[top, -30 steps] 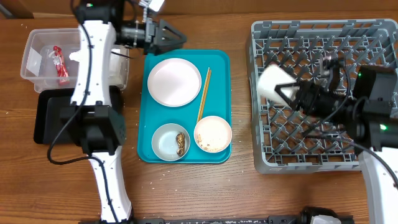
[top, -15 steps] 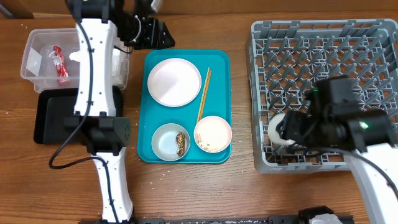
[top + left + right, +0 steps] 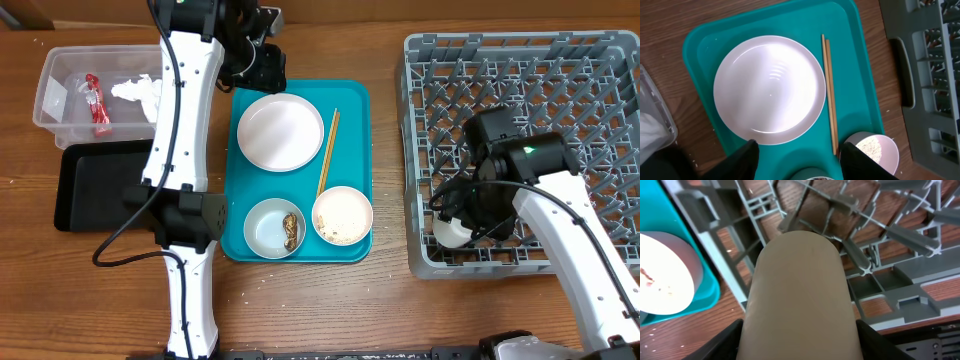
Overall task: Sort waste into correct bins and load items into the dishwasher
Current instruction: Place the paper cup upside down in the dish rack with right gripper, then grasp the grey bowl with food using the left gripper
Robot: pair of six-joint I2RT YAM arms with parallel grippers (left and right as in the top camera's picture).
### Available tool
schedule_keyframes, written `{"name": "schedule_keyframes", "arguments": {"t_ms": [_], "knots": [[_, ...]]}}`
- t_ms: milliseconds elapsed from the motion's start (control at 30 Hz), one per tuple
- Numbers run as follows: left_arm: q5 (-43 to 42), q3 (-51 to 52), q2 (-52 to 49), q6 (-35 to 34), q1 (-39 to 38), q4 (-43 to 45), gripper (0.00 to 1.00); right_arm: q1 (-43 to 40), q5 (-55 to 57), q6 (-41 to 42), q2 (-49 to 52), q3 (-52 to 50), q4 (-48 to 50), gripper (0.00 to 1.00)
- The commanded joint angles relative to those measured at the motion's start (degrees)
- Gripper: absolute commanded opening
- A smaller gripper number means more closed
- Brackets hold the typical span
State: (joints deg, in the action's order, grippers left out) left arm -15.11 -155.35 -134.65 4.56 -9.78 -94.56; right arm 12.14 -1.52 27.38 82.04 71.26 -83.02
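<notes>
Now | right claw (image 3: 799, 330) clamped on small white cup (image 3: 799, 275) | cup low in dish rack (image 3: 520, 48) near-left corner, long axis running straight out from claw toward pegs | left claw (image 3: 799, 156) half open, empty, well apart from rack | right arm nearer

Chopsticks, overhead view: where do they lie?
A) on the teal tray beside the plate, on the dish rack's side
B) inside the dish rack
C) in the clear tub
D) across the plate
A: the chopsticks lie flat on the teal tray, alongside the plate on the side facing the dish rack, not on top of the plate.
</notes>
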Motion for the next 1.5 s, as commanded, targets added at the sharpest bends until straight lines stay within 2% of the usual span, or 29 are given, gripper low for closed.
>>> {"name": "schedule_keyframes", "arguments": {"t_ms": [0,133,267,467,667,833,933,1033,1200,1367,1467], "knots": [[2.03,-1.14,0.55,-0.74,0.0,-0.09,0.56,0.33,0.79,0.79,-0.13,-2.14,0.48,0.53],[2.01,-1.14,0.55,-0.74,-0.02,-0.15,0.55,0.33,0.79,0.76,-0.13,-3.5,1.66,0.85],[2.01,-1.22,0.59,-0.74,-0.02,-0.26,0.55,0.33,0.76,0.74,-0.15,-2.62,3.63,0.94],[1.99,-3.32,2.69,-1.68,0.0,-2.25,0.54,0.33,0.24,-0.37,-0.33,4.55,1.95,1.0],[1.97,-3.32,11.67,-5.55,-0.07,-2.25,0.54,0.68,-2.08,-3.06,-0.5,16.35,-0.81,1.0],[1.11,-0.31,19.19,-9.33,-1.46,-2.25,0.55,1.2,-6.34,-5.35,-0.48,18.43,0.92,1.0],[0.81,8.37,24.04,-9.97,-4.2,-2.25,0.54,1.01,-4.92,-5.33,-0.48,18.43,1.27,1.0],[3.85,21.73,28.7,-12.68,-8.0,-2.25,0.54,-0.15,-3.02,-5.42,-0.48,18.43,1.25,1.0],[7.04,40.7,33.4,-16.5,-13.11,-1.81,0.54,-2.03,-2.14,-9.75,-0.48,18.43,1.42,1.0],[8.13,55.95,36.52,-17.79,-17.46,5.18,0.53,-2.16,1.25,-9.81,-0.48,18.43,1.51,1.0],[9.6,64.35,37.86,-18.21,-19.67,10.47,0.47,-2.16,1.51,-9.84,-0.48,18.43,1.46,1.0]]}}
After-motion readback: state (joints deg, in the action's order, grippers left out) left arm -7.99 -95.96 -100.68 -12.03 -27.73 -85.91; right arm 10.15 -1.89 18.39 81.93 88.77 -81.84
